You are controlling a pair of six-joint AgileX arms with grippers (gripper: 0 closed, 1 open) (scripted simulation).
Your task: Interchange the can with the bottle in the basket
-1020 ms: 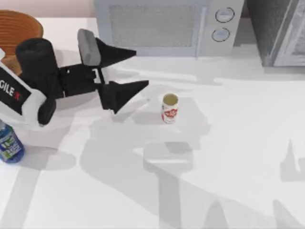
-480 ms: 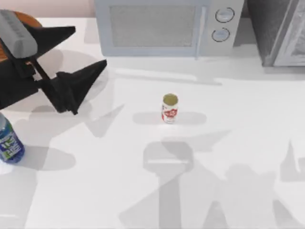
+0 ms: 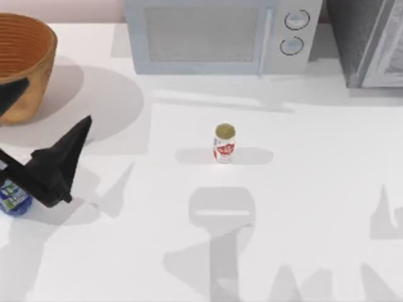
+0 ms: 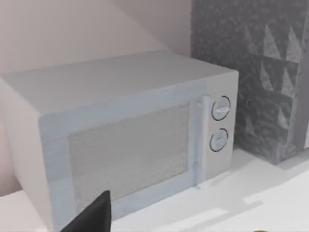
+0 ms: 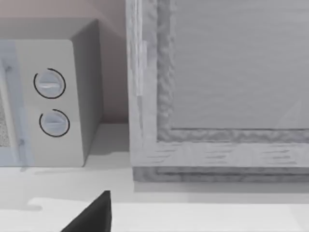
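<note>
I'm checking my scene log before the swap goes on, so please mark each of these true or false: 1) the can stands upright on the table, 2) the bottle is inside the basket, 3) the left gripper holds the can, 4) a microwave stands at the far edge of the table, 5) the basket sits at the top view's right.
1) The small red-and-white can with a dull gold top stands upright on the white table. True.
2) False. The translucent blue plastic bottle stands on the table, outside the round orange-brown wicker basket.
3) False. The left gripper is near the bottle, apart from the can.
4) The grey microwave stands at the far edge. True.
5) False. The basket sits at the far left.
</note>
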